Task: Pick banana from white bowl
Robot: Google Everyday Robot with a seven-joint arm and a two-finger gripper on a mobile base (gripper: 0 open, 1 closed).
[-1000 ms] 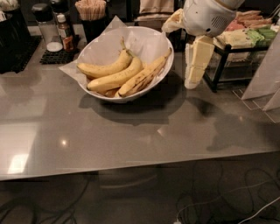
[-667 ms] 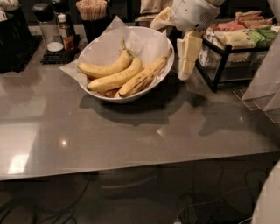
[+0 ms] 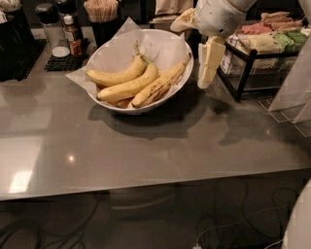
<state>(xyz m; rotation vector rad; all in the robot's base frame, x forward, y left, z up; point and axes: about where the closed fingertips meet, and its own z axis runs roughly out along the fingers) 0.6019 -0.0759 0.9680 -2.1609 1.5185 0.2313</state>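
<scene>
I have the gripper hanging low, pointing downward at a slight tilt. Directly above it sits the bulky white wrist, and from there the arm runs up out of view.

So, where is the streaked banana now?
In the camera view, the banana lies rightmost in the white bowl, the gripper hanging just right of it.

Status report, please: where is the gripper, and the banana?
Gripper beside the white bowl, outside its rim, empty. Streaked banana in the bowl, untouched, against two cleaner bananas. Nothing in the way.
</scene>
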